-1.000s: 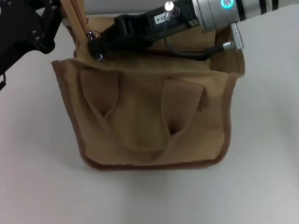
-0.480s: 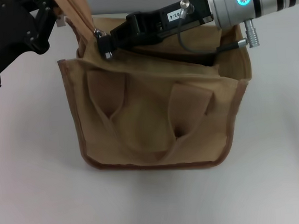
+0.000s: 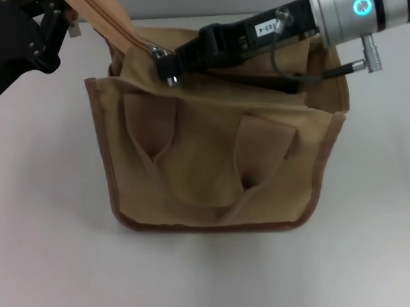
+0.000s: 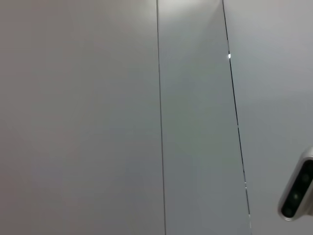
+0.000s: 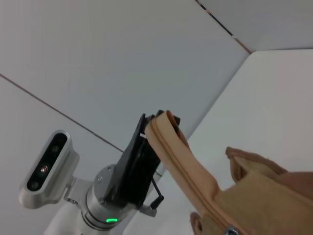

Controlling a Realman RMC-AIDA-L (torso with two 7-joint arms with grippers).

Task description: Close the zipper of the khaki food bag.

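Now right hand (image 3: 168, 69) farther along zipper (image 3: 124, 30), grip apparently closed

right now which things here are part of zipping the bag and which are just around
Part of the job:
- boxy tan canvas bag with brown trim
- tan zipper strip with small silver pull
- left pincer, holding the strip's end taut up and away from the bag
- right pincer, at the pull

Just around:
- white table
- grey wall panels
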